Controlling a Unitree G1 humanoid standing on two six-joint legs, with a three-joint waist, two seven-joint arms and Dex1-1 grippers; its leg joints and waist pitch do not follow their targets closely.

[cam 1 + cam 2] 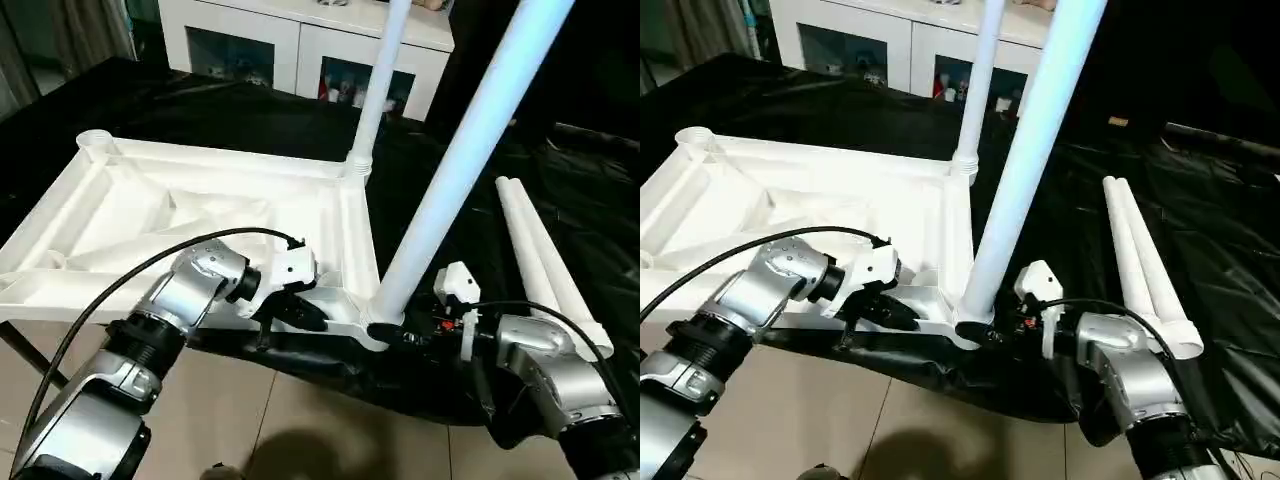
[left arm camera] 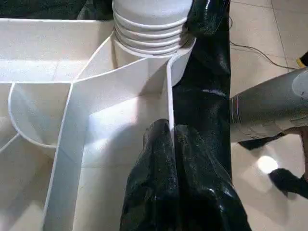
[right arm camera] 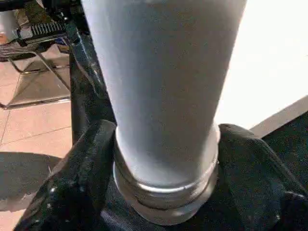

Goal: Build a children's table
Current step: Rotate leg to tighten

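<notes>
The children's table top (image 1: 200, 215) lies upside down on a black sheet, ribbed underside up. One white leg (image 1: 378, 90) stands in the far right corner socket. A second leg (image 1: 460, 160) rises tilted from the near right corner socket (image 1: 372, 322). My right gripper (image 1: 392, 332) has a finger on each side of this leg's ringed base (image 3: 163, 192) and is shut on it. My left gripper (image 1: 308, 318) sits at the top's near rim beside that corner, fingers (image 2: 159, 163) pressed together with the thin rim wall (image 2: 169, 96) running in between them.
Two loose white legs (image 1: 545, 260) lie side by side on the black sheet (image 1: 580, 170) to the right. A white cabinet with glass doors (image 1: 300, 40) stands behind. Tiled floor (image 1: 300, 420) lies below the table top's near edge.
</notes>
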